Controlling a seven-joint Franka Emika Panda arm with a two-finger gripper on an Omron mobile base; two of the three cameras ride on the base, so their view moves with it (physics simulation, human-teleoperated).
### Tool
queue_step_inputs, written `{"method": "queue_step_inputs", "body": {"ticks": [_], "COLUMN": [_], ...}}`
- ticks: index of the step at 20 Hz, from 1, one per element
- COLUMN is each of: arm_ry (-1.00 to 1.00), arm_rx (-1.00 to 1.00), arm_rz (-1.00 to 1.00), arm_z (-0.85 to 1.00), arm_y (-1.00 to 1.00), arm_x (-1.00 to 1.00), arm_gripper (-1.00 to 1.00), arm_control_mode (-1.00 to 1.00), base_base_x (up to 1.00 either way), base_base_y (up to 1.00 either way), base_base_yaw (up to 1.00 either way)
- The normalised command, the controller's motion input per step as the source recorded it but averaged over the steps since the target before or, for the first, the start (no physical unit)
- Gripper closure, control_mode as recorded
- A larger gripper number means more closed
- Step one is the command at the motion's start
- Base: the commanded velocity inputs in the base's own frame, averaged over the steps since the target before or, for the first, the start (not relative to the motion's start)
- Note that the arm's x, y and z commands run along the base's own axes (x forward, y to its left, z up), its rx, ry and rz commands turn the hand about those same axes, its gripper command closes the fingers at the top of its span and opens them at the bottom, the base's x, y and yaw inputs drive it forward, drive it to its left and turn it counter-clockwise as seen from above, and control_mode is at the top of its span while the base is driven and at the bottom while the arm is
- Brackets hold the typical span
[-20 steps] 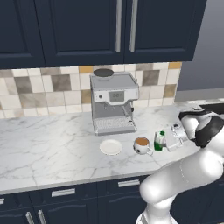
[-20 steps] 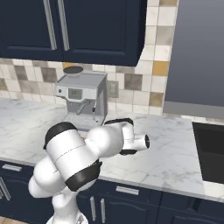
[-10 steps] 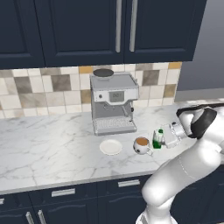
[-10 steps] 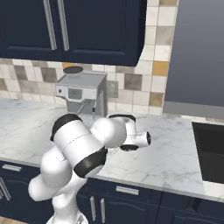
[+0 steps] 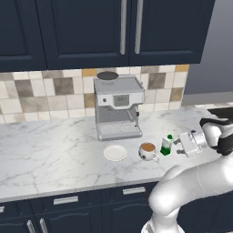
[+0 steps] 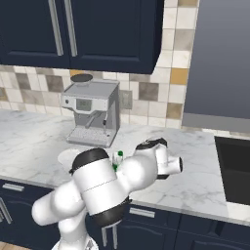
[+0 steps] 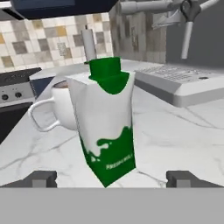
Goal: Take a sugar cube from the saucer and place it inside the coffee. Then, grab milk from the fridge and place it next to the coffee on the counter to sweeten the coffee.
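**Milk set beside the coffee**

The milk (image 5: 167, 144) stands upright on the counter (image 5: 50, 154), just right of the coffee (image 5: 147, 151). The end effector (image 5: 184, 144), fingers spread and released, sits just right of the carton, holding nothing.

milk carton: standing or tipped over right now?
Standing, cap up. The milk rests on its green base on the counter beside the coffee. It looks slanted in the hand view, but that camera rolls with the hand.
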Motion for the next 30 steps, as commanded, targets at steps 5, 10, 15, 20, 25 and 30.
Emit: {"method": "queue_step_inputs", "body": {"ticks": [5, 10, 15, 20, 25, 30], "arm_ry": [-0.16, -0.61, -0.88, -0.99, -0.36, 0.0], "arm_rx": [-0.02, -0.27, -0.54, -0.69, -0.21, 0.0], "arm_rz": [-0.11, -0.04, 0.0, 0.02, 0.01, 0.03], "arm_z": [0.15, 0.78, 0.49, 0.02, 0.03, 0.0], "arm_y": [-0.04, 0.24, 0.67, 0.74, 0.24, -0.01], "arm_x": [-0.86, -1.0, -1.0, -0.93, -0.37, -0.01], "arm_gripper": [-1.0, -1.0, -1.0, -1.0, -1.0, -1.0], "arm_control_mode": [-1.0, -1.0, -1.0, -1.0, -1.0, -1.0], "base_base_x": [0.0, 0.0, 0.0, 0.0, 0.0, 0.0], "base_base_y": [0.0, 0.0, 0.0, 0.0, 0.0, 0.0], "base_base_yaw": [0.0, 0.0, 0.0, 0.0, 0.0, 0.0]}}
